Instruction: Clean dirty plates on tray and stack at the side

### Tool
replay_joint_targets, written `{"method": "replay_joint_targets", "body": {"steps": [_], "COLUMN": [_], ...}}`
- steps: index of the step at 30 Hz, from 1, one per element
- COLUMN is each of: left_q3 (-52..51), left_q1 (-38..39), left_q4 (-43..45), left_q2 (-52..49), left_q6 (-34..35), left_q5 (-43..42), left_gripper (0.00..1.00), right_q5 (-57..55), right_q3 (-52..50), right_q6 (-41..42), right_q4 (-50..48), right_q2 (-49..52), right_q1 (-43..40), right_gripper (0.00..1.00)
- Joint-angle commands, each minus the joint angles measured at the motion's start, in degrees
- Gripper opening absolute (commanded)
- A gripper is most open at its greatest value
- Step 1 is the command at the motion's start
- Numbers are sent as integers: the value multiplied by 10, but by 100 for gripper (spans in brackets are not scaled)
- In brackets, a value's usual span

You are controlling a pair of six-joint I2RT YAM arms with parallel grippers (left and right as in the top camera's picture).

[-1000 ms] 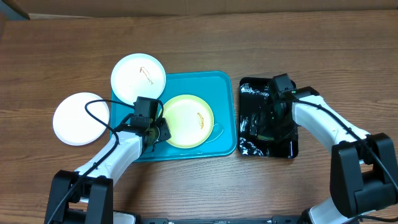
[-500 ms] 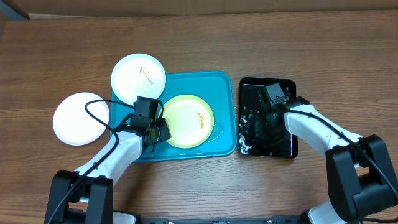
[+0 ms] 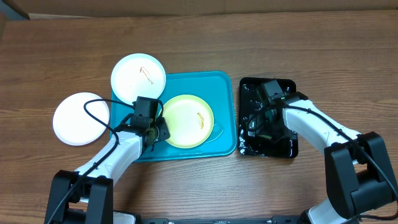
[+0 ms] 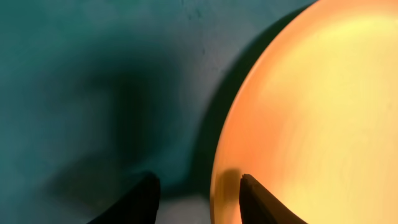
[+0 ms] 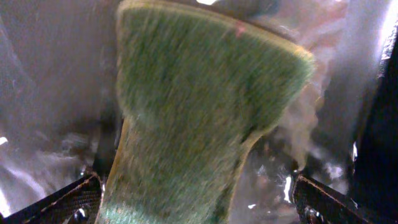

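On the turquoise tray (image 3: pixel 217 87) lies a pale yellow-green plate (image 3: pixel 188 121) with a brown smear. A white plate (image 3: pixel 138 76) with a smear overlaps the tray's far left corner. Another white plate (image 3: pixel 81 118) rests on the table to the left. My left gripper (image 3: pixel 158 132) is at the yellow-green plate's left edge. In the left wrist view its jaws (image 4: pixel 199 199) stand apart astride the plate's rim (image 4: pixel 217 162), one finger over the plate, one over the tray. My right gripper (image 3: pixel 261 121) is open over a green sponge (image 5: pixel 199 112), which lies between its fingers.
The sponge lies in a glossy black tray (image 3: pixel 286 83), wet with foam, just right of the turquoise tray. The wooden table (image 3: pixel 311 37) lies bare at the back and on the far right. The left arm's cable loops over the near white plate.
The right arm has shifted a little toward the left over the black tray. The left arm and all three plates have stayed where they were.
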State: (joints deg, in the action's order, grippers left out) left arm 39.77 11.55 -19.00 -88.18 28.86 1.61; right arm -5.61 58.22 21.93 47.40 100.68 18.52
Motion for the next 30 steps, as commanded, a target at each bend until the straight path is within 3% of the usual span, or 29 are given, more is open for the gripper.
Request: {"method": "replay_joint_targets", "body": {"steps": [1,4,7,14,16,20,24,27,28,30], "left_q3": [-11,-11,-11,-12,-12,-12,-12,-12,-12,-12], "left_q1": [2,2,2,2,2,2,2,2,2,2], "left_q4": [8,9,8,6,6,10,11,11,11,11], "left_q2": [-6,-6,-6,-6,-6,-6,-6,-6,-6,-6], "left_q6": [10,10,9,9,9,9,9,9,9,9], "left_q5": [16,12,-10,-24,-24,-24,-22,-22,-22,-20], "left_gripper": [42,27,21,22,25,27,29,29,29,29], "right_q5": [-34,-34,-33,-24,-3,38,38,36,36,36], "right_q3": [13,9,2,-37,-50,-52,-43,-33,-30,-26], "right_q6": [33,34,34,34,34,29,16,17,17,17], "right_q4": [-12,-25,-43,-114,-136,-143,-139,-135,-135,-137], "right_q2": [4,4,4,4,4,4,3,3,3,3], "right_q1": [1,1,1,1,1,1,1,1,1,1], "right_gripper": [100,100,100,96,100,98,56,55,50,21]}}
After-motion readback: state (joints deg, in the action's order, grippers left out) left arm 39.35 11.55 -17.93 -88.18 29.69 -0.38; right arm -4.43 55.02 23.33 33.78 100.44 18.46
